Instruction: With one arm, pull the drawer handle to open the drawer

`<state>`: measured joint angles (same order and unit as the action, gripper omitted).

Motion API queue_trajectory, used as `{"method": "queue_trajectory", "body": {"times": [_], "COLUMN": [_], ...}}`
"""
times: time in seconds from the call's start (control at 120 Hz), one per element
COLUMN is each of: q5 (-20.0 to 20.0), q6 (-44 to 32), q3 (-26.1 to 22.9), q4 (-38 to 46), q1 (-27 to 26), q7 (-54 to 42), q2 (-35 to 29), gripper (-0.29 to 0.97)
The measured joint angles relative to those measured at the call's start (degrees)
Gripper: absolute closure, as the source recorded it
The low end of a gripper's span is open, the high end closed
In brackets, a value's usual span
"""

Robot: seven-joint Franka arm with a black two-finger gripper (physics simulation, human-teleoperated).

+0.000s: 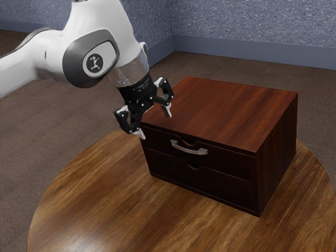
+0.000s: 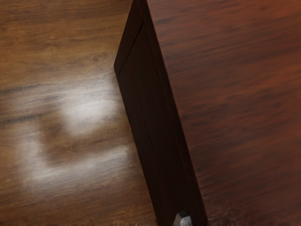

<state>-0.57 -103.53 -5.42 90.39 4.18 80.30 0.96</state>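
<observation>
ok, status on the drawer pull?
Claw open, hovering by the cabinet's front top corner. Handle untouched, top drawer looks shut. Nothing between claw and handle.

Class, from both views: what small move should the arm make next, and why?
Probably lower the gripper and shift it toward the exterior view's right, to the silver handle. Its open fingers hang by the cabinet's top front corner, above the handle and holding nothing, and the top drawer looks shut.
</observation>
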Motion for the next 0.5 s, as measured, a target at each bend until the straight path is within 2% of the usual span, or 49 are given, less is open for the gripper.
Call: {"method": "queue_trajectory", "body": {"times": [0.233, 0.5], "q5": [0.17, -0.19], "q6": [-2.13, 5.51], "q3": [-1.60, -4.11], "q4": [1.12, 2.01], "q1": [-1.44, -1.46], "q7": [9.02, 17.86], "q2": [-0.88, -3.11], "gripper": [0.09, 0.12]}}
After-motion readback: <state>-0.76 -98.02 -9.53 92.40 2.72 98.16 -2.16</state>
